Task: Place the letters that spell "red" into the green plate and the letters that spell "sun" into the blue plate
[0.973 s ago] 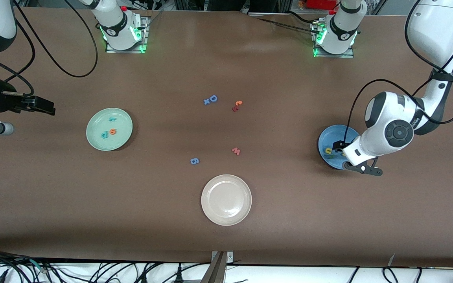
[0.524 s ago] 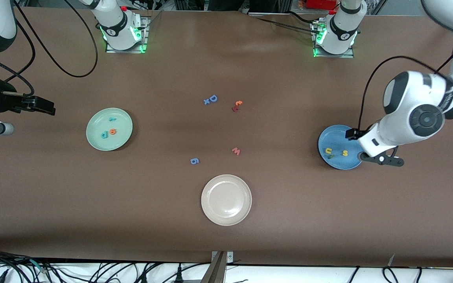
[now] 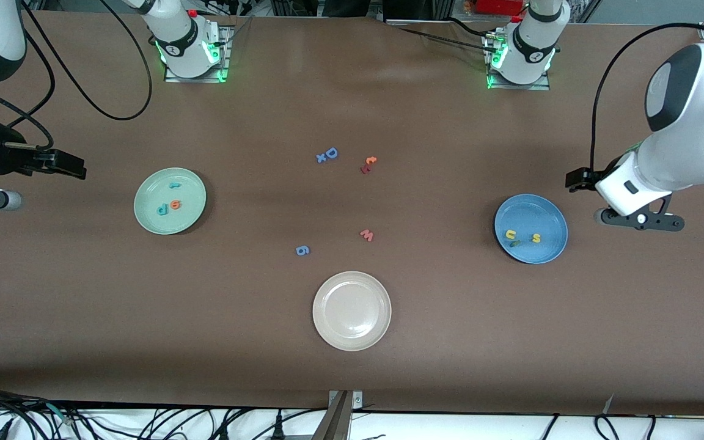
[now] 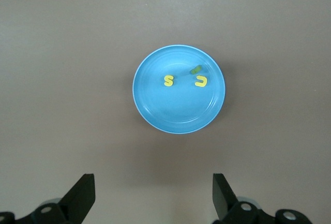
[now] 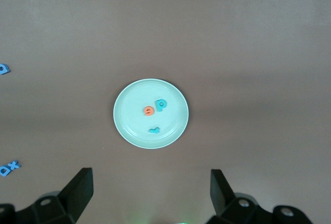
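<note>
Right now both grippers stand spread wide with nothing between the fingers. The left gripper [image 4: 153, 198] shows two dark fingertips far apart, touching nothing; the right gripper [image 5: 150, 195] shows the same, fingers [image 5: 77, 190] splayed and bare.

Left arm: its white forearm comes in at the left arm's end of the table, wrist bent downward, hand up in the air over bare tabletop just beside the blue plate [image 3: 550, 243]. Right arm: waits at the right arm's end of the table, dark hand pointing nearly straight down, high in the air, well apart from the green plate [image 3: 150, 223].

In the blue plate: yellow "s" [image 3: 536, 238], yellow "u" [image 3: 510, 234], and green "n" [image 3: 515, 243] touching the "u". In the green plate: teal "r" [image 3: 173, 184], orange "e" [image 3: 175, 205], teal "d" [image 3: 162, 210], the "e" and "d" touching.

Loose on the table between the plates: blue "D" [image 3: 331, 153] with a small blue letter beside it, orange "t" [image 3: 370, 161] against a dark red piece, red "w" [image 3: 366, 234], blue "g" [image 3: 302, 250]. The beige-white plate [image 3: 327, 333] lies nearest the front camera.

Wrist views show the finger gaps straight on; the front view does not. Only the front view shows the arms.
</note>
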Available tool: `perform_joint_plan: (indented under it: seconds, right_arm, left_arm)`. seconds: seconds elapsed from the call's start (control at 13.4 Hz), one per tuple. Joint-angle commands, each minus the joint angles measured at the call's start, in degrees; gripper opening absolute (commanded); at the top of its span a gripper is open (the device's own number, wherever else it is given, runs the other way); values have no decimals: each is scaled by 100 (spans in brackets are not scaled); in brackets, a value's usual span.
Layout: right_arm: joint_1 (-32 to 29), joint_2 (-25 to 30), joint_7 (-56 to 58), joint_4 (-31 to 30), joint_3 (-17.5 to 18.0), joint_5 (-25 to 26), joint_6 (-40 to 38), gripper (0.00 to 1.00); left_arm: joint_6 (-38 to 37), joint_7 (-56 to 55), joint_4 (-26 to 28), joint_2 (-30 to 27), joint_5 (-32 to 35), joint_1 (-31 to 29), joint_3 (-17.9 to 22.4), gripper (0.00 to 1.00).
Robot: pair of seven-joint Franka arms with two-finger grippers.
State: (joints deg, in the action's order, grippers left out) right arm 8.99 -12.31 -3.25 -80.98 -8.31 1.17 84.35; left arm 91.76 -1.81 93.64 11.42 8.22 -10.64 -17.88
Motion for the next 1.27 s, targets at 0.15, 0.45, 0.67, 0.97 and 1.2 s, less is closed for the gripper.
perform_joint_plan:
  seconds: [0.15,0.45,0.67,0.97,1.2]
  right_arm:
    - [6,71,70,-84,13,85,81,100]
    - [6,71,79,-111,13,85,81,100]
    - [6,71,79,-111,13,85,90,100]
    - [6,71,79,-102,13,85,90,100]
    - [6,71,79,-102,13,85,81,100]
  left_arm:
    - [-483,76,-320,-78,-127,-61,-31,100]
    - [-720,-56,-505,-122,-467,909,981,100]
    - [-782,5,-514,-149,-1085,2146,2519,100]
    - [-773,5,-522,-166,-1059,1530,1894,100]
    - [-922,-56,-751,-166,-1068,1521,1885,100]
